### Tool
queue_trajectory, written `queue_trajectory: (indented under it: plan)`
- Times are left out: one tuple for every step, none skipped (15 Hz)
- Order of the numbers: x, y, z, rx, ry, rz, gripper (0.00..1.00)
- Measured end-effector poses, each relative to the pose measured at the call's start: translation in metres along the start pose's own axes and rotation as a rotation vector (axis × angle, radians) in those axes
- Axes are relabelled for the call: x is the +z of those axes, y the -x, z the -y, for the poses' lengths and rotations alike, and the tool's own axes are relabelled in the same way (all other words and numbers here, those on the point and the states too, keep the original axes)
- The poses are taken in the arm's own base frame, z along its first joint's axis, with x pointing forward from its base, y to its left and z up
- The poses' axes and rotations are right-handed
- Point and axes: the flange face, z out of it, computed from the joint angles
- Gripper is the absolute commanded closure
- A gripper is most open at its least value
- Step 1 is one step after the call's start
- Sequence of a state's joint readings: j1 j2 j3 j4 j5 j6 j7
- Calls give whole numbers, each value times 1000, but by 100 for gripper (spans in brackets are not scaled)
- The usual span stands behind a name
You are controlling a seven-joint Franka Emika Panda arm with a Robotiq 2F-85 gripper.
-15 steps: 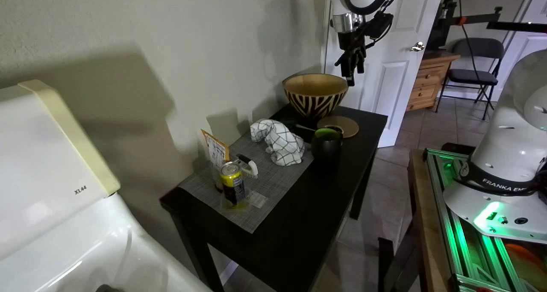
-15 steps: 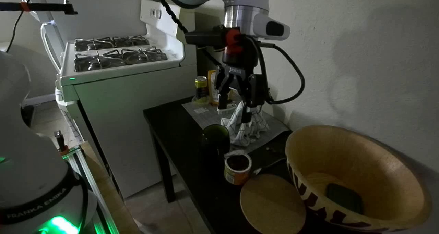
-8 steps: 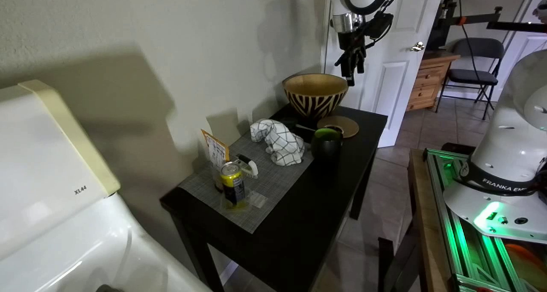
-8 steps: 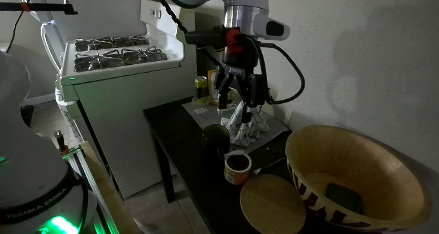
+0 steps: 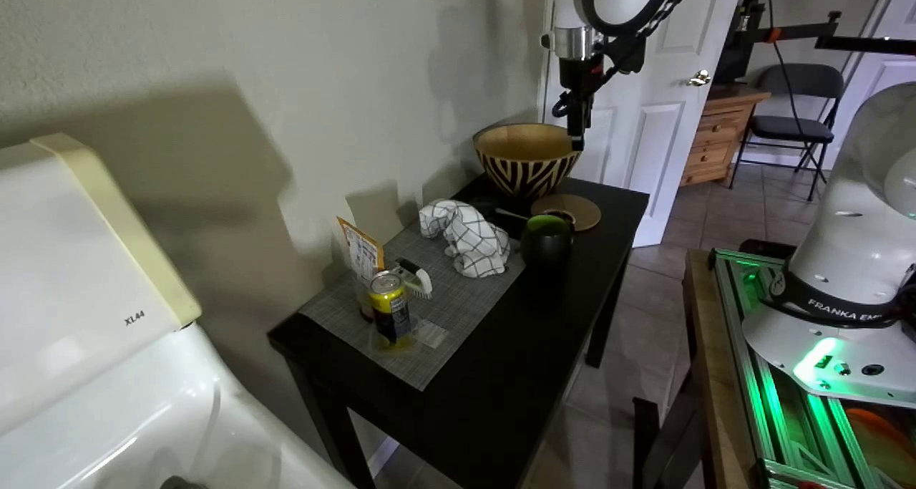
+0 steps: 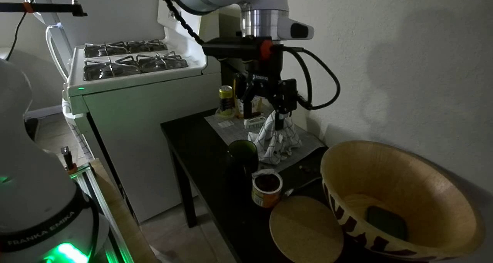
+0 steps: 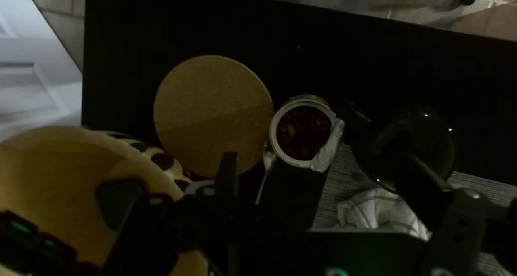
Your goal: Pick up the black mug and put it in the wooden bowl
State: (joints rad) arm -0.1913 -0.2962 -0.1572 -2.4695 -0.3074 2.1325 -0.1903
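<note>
The black mug (image 5: 547, 247) stands upright on the black table, with a greenish inside, in both exterior views (image 6: 242, 163). In the wrist view the mug (image 7: 434, 136) is dim and partly covered by one finger. The wooden bowl (image 5: 528, 165) stands at the table's far end, striped outside. Its tan inside (image 6: 389, 170) holds a dark green block (image 6: 386, 222). The bowl also fills the lower left of the wrist view (image 7: 56, 171). My gripper (image 6: 263, 121) is open and empty, pointing down high above the table. Its fingers are wide apart in the wrist view (image 7: 317, 156).
An opened can (image 6: 266, 188) with a peeled lid stands beside the mug. A flat tan disc (image 6: 306, 230) and a spoon (image 7: 264, 175) lie near the bowl. A checked cloth (image 5: 469, 238), brush (image 5: 415, 278), yellow can (image 5: 391, 310) and packet (image 5: 363, 253) occupy the grey mat.
In the last half second my gripper has shifted a little to the left in the first exterior view and turned slightly about its vertical axis. The mug and bowl have not moved.
</note>
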Motion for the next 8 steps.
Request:
queue_trajectory:
  plan:
    - [3,1,8,-49,1,-27,0]
    - [7,2,16,-99,0,-51,0]
    - [13,3,22,-150,0,-69,0]
    - [20,6,26,-205,-2,-85,0]
    - [29,10,28,-257,-5,-100,0]
    - [38,14,26,-310,-10,-115,0]
    - [48,19,23,-365,-14,-129,0]
    - [57,25,20,-420,-19,-139,0]
